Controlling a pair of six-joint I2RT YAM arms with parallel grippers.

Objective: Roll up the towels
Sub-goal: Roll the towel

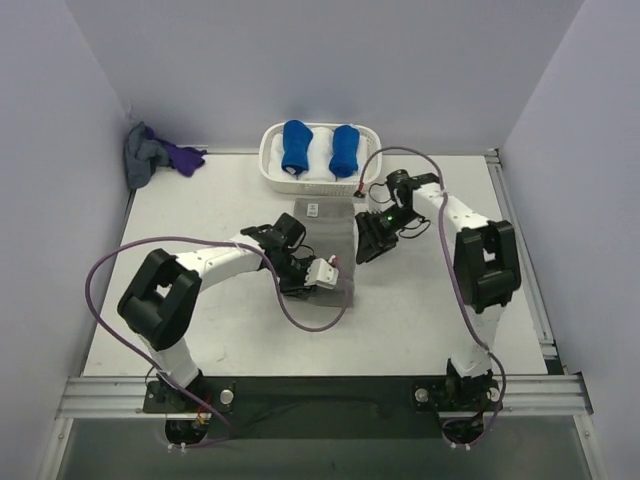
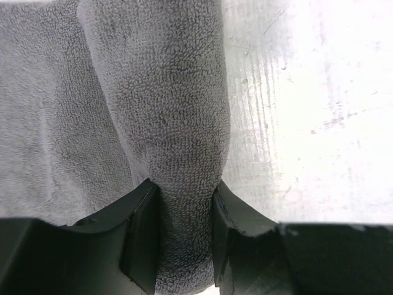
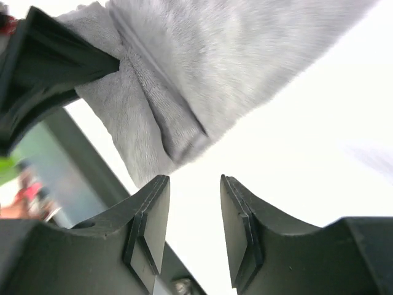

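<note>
Terry towel point(image 1: 335, 235), plain mid-grey, lies near the middle of the table point(image 1: 200, 210), between the two arms. Its long axis runs from the white basket point(image 1: 268, 160) at the far side toward the near edge, tilted slightly to the right as it comes nearer. Its far short end points at the basket and stops just short of it.

The left end effector point(image 1: 338, 278) sits over the towel's near part. In its wrist view the left end effector point(image 2: 184, 239) is clamped on a raised fold of the towel point(image 2: 172, 92). That fold stretches straight away from the fingers point(image 2: 144, 236) as a thick ridge, with flat cloth on one side and bare table on the other.

The right end effector point(image 1: 365, 250) hangs beside the towel's right edge. In its own view the right end effector point(image 3: 193, 209) has its jaws apart with nothing between them, and a folded edge of the towel point(image 3: 202, 67) lies just beyond the tips.

Two blue bundles point(image 1: 295, 147) stand in the basket.
</note>
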